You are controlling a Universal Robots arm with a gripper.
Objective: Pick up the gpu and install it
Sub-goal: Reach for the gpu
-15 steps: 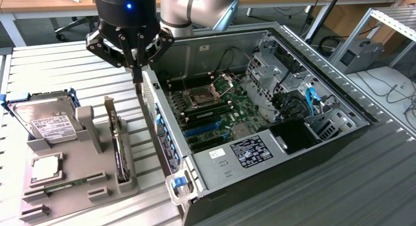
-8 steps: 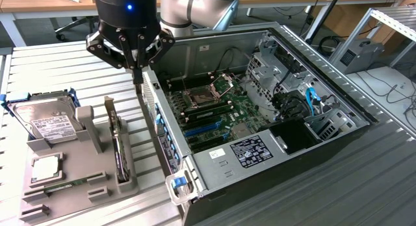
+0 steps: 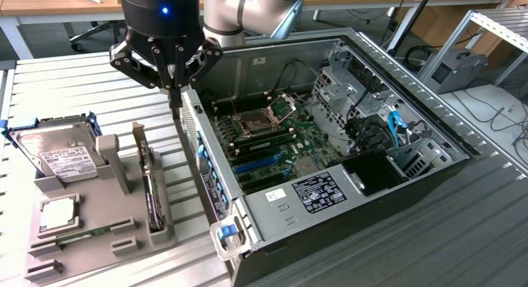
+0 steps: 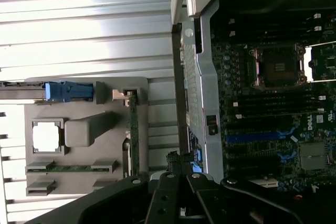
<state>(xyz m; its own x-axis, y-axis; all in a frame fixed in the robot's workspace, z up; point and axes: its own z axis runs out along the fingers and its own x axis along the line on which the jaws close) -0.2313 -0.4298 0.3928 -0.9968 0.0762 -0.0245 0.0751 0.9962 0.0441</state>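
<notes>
While the end effector (image 3: 175, 100) hung over the near rear edge of the open computer case (image 3: 256, 70), its fingers looked pressed together with nothing pinched between them; the wrist view showed the same, tips meeting at the end effector (image 4: 178, 158) with no part in them. The gpu (image 3: 150, 175) was not picked up: it stood on edge in a slot of the grey holder (image 3: 99, 250) on the slatted metal bench (image 3: 74, 89), just beside the case on the exterior view's left, silver bracket end pointing away from the camera. In the wrist view the gpu (image 4: 134, 129) appeared edge-on as a thin green strip in that slot, apart from the fingers. The same holder carried a silver hard drive (image 3: 59, 154) with a white label, a square processor chip (image 3: 58, 214) and a narrow memory stick (image 3: 78, 235). Inside the case the motherboard (image 3: 281, 145) lay exposed, processor socket (image 3: 259, 123) open, blue expansion slots (image 3: 256, 163) unfilled. The end effector was well above the gpu and closer to the case wall than to the holder.
</notes>
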